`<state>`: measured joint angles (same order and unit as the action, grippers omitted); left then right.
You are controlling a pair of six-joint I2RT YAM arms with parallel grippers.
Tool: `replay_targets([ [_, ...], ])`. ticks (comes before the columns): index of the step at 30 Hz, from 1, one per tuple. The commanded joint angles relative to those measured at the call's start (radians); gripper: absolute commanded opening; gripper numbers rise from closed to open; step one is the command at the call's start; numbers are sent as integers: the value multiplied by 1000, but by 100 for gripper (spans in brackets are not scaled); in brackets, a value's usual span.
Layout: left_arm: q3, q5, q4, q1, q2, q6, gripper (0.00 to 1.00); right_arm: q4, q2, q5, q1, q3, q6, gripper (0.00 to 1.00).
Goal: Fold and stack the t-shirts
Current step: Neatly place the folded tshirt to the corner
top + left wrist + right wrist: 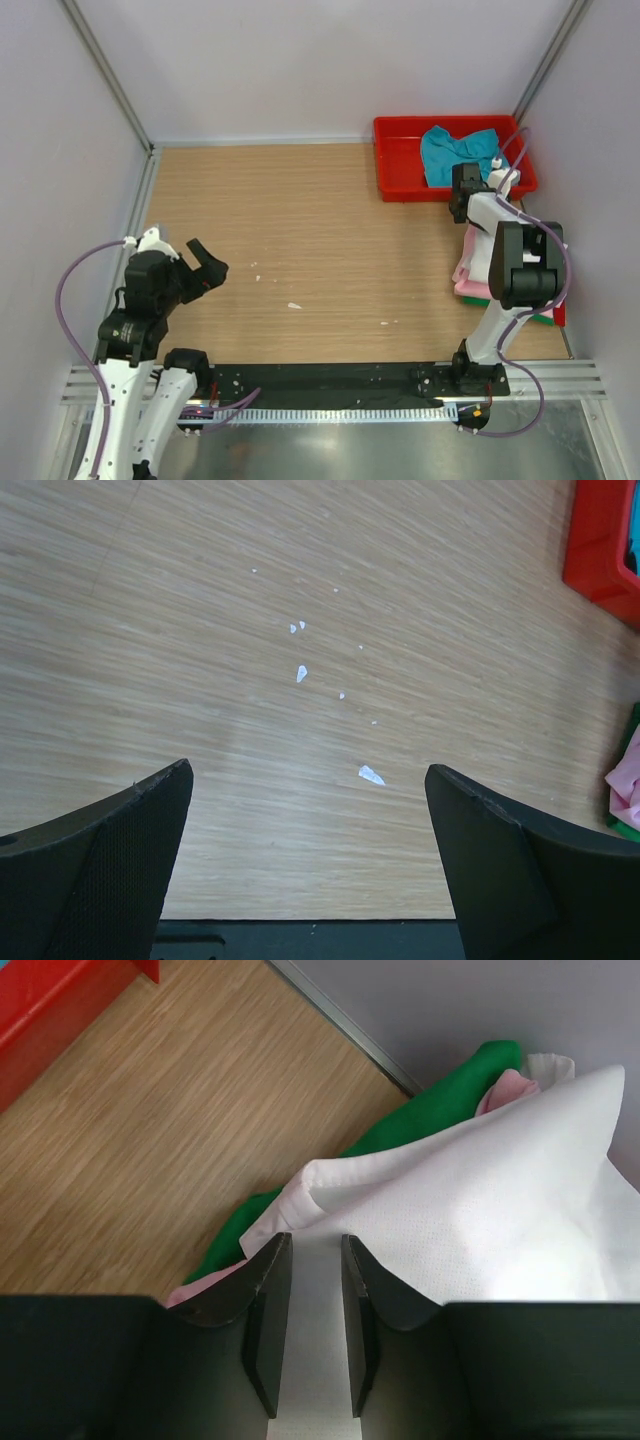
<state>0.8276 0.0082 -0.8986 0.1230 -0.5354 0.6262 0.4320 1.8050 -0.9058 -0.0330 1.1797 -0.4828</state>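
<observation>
Over on the right, the right gripper [314,1245] is letting go of a fold of the white shirt [480,1190]. It is a thin, finely dimpled cloth that bunches at the black fingers and fans out in loose creases, with a hemmed edge running away from the gripper. I can't tell which way its collar points, or its long axis. It lies over a rumpled green shirt [420,1120] and a pink shirt [507,1088], both peeping out at its edges. The pile sits at the right edge of the wood-grain surface [300,220], just nearer than the red tray [400,130]. In that glossy, rigid plastic tray the teal shirt [455,150] lies crumpled, pointing no clear way. The left gripper [308,770] hovers released, fingers wide apart, above bare surface dotted with white flecks [370,774].
</observation>
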Motion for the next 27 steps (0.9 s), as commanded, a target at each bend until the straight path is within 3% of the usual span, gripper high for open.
replay_targets([
  [1, -1, -2, 24, 3, 25, 3, 100, -78, 4, -16, -2, 17, 13, 33],
  [4, -4, -2, 24, 1, 40, 9, 100, -84, 1, 46, -2, 14, 23, 40],
  [8, -2, -2, 26, 1, 43, 9, 100, -78, -29, 79, -1, 73, 79, 67],
  [9, -4, -1, 26, 1, 41, 9, 100, -66, -38, 76, -2, 99, 105, 79],
  [13, -4, -1, 24, 1, 49, 9, 100, 48, -71, 73, -2, 233, 145, 100],
  [17, -5, -2, 27, 1, 64, 10, 100, 148, -137, 100, -43, 268, 98, 100],
  [20, -7, -1, 26, 1, 75, 12, 100, 206, -171, 229, -119, 238, 61, 100],
  [24, -7, -1, 29, 3, 78, 12, 100, 156, -210, 346, -255, 152, 78, 100],
  [27, -7, -1, 32, 1, 75, 10, 100, 38, -230, 474, -283, 91, 144, 100],
])
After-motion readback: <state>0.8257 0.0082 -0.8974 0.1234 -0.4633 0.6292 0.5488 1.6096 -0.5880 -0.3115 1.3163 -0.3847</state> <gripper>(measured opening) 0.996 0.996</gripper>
